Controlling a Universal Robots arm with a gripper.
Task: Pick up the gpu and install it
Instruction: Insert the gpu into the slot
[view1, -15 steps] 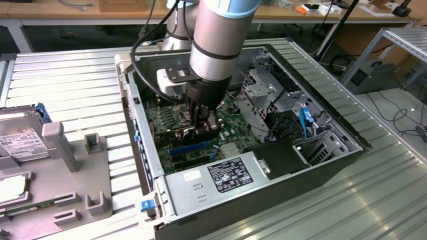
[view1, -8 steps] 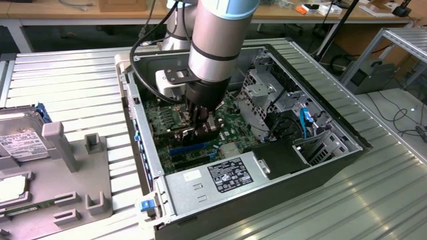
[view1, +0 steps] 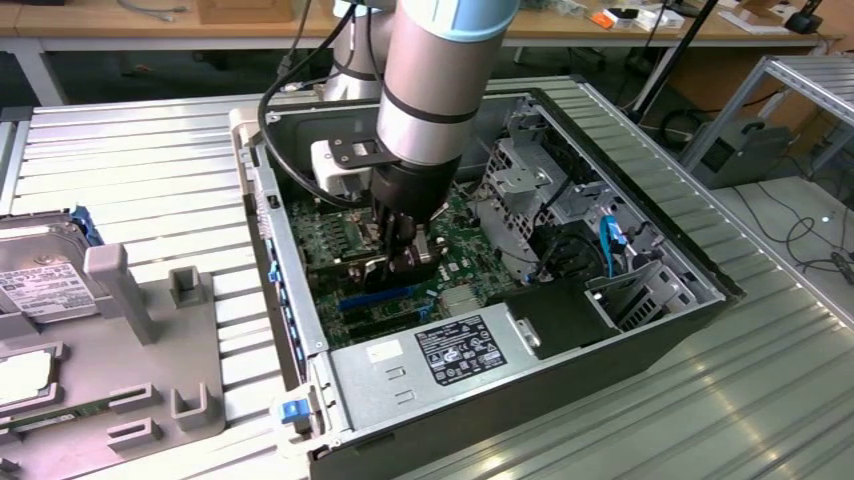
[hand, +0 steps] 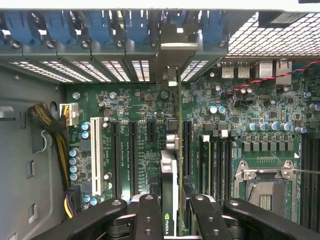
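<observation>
Ribbed grey metal benching (view1: 147, 170) stretches across the workshop, and on it lies an open computer case (view1: 534, 390) with its side panel off. Over at the exterior view's left sits a grey holding fixture (view1: 160, 340) with a silver hard drive (view1: 34, 275) propped in it. Big silver arm (view1: 434, 80) plunges straight down into the case, and its black gripper (view1: 400, 262) is low over the green motherboard (view1: 327, 235), just beside the power supply (view1: 427, 360) with its white label.

Down in the wrist view we get the close look: the gripper (hand: 169, 207) has its two black fingers (hand: 149, 215) clamped on the gpu (hand: 170, 190), which stands edge-on between them, a green logo showing on its narrow edge. The card runs up the middle of the board, its silver bracket (hand: 171, 75) reaching the row of slot openings at the rear wall, under the blue clips (hand: 135, 27). Black expansion slots lie either side of the card, with a white slot (hand: 96, 155) further off. An empty processor socket (hand: 265, 182) sits well apart, and a bundle of yellow and black cables (hand: 55, 135) hangs by the case wall.
</observation>
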